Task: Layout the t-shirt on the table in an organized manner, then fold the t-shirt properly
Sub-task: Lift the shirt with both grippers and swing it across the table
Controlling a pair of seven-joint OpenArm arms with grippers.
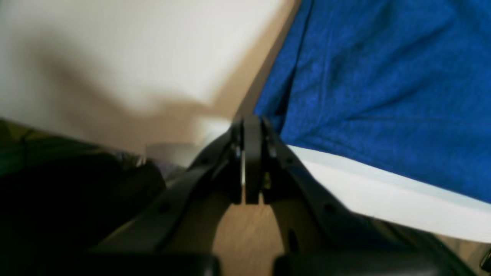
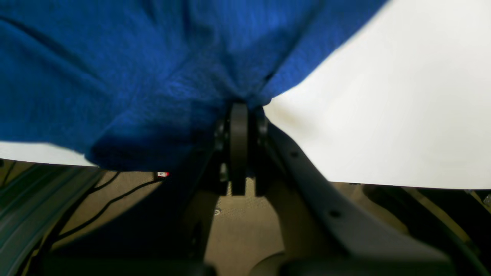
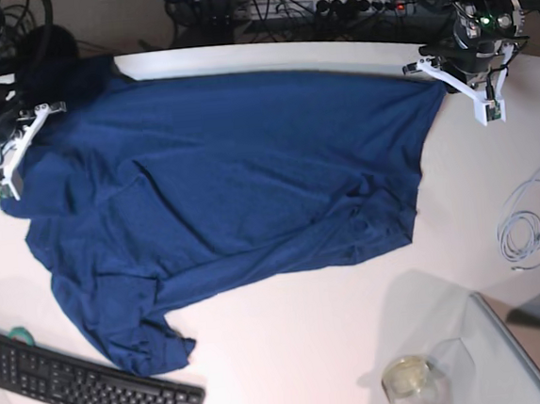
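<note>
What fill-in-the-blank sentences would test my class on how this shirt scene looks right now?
1. The t-shirt lying on the table is coloured ____.
2. The right hand is shut on the ____.
3. Near the shirt's lower corner lies a black ____.
4. The coiled cable lies on the ____.

Missing words: blue; t-shirt; keyboard; table

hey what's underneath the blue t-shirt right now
The t-shirt lies spread on the white table, which shows all around it. One sleeve tip reaches the keyboard. Whatever else might sit beneath the cloth is covered and cannot be seen.
</note>
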